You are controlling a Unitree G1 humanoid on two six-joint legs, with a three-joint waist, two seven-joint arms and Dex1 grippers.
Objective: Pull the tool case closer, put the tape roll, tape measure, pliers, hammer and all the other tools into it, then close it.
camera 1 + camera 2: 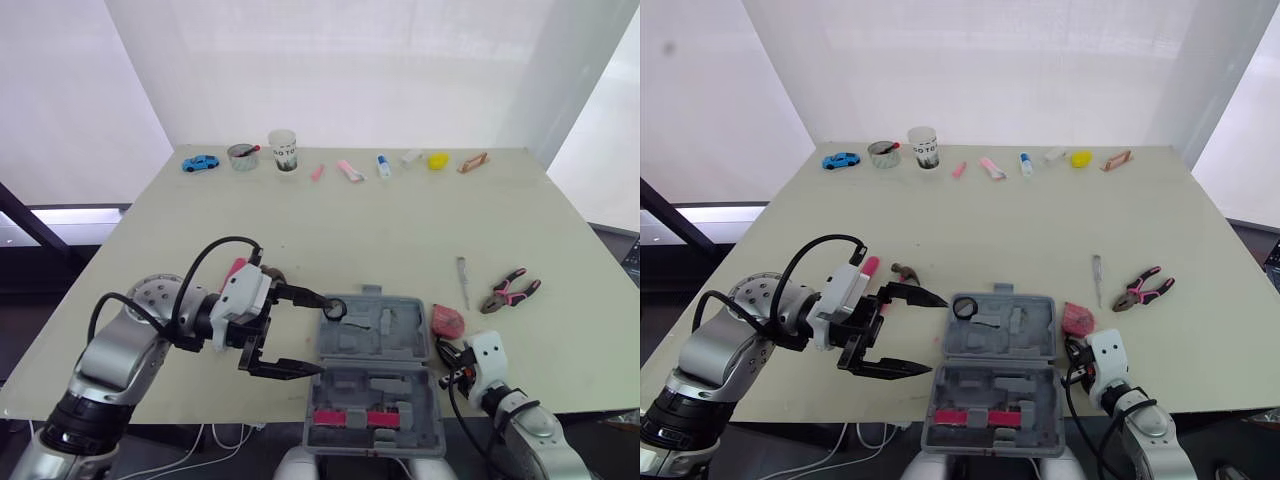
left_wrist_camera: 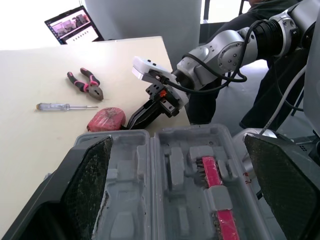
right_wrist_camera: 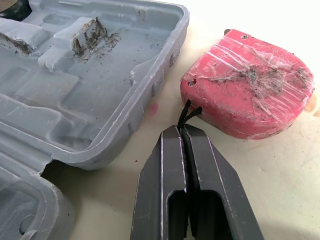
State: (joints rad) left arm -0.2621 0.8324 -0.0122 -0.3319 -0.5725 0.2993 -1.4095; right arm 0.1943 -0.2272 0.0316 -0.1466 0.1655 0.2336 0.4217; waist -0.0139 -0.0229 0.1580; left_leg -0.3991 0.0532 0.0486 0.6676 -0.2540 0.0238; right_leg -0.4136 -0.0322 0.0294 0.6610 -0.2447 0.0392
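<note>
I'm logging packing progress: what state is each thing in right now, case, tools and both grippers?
Grey plastic tool case: open, both halves flat.
Black tape roll: lying in the case's corner.
Red tape measure: on the table beside the case.
Pink-handled pliers: on the table, unpacked.
Left gripper: open, empty.
Right gripper: shut on the tape measure's black strap.
</note>
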